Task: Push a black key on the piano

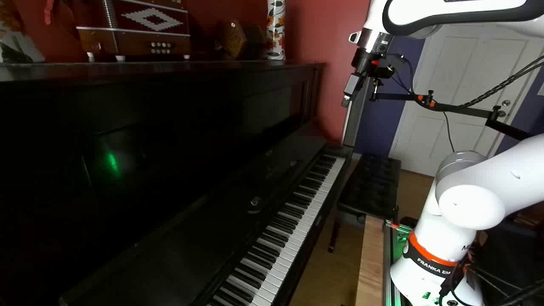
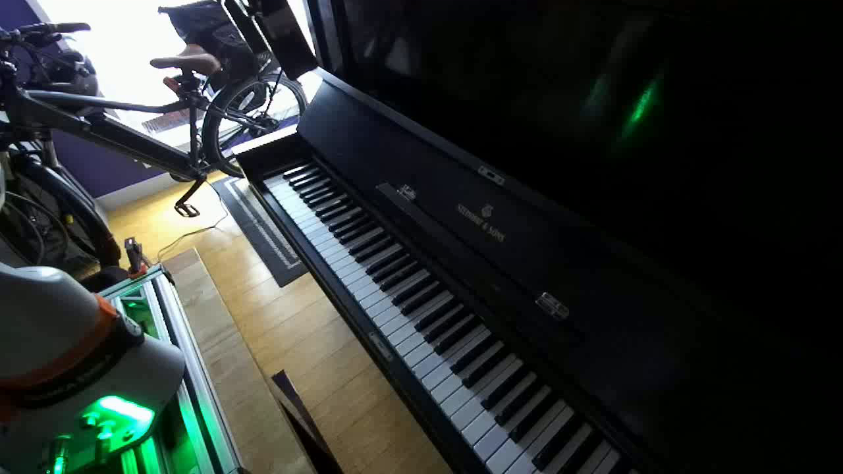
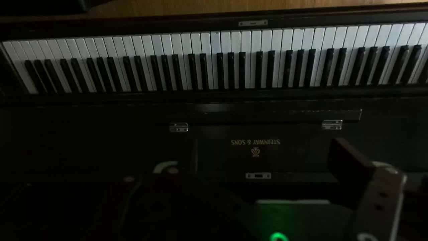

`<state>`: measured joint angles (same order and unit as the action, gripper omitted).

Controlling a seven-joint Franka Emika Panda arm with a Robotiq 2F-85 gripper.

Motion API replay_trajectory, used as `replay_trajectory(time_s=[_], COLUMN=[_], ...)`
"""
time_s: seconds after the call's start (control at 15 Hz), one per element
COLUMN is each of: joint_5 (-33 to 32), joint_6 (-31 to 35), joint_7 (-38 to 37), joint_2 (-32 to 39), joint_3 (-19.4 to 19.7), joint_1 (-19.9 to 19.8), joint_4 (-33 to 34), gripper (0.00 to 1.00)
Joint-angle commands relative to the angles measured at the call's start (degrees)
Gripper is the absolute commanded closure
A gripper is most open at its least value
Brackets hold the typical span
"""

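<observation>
The glossy black upright piano (image 1: 199,102) fills much of both exterior views (image 2: 441,164), with its key cover open. Its row of white keys and narrow black keys (image 1: 282,223) also runs through an exterior view (image 2: 421,288) and across the top of the wrist view (image 3: 230,71). My gripper (image 1: 349,94) hangs in the air, well above the keyboard and apart from it. In the wrist view the gripper (image 3: 265,155) is dark, with its fingers spread apart and nothing seen between them. The left finger is mostly lost in shadow. The gold piano lettering (image 3: 255,142) shows between the fingers.
A black padded bench (image 1: 372,182) stands past the keyboard's far end. An accordion (image 1: 148,25) and a patterned vase (image 1: 276,29) stand on the piano top. The wooden table edge (image 1: 369,263) lies beside the robot base. A bicycle (image 2: 132,135) stands at the window.
</observation>
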<state>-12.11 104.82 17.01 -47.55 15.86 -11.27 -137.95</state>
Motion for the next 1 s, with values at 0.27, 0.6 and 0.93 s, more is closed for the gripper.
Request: replay_trajectory(time_s=[0.27, 0.6, 0.93], joint_5=[-0.3, 1.2, 12.0], joint_6=[-0.3, -0.3, 2.4], joint_7=[-0.3, -0.8, -7.0], joint_2=[0.0, 0.5, 1.7], joint_3=[0.3, -0.2, -5.7], joint_1=[0.5, 1.6, 7.6], joint_4=[0.2, -1.3, -11.0], gripper=[0.0, 0.0, 0.0])
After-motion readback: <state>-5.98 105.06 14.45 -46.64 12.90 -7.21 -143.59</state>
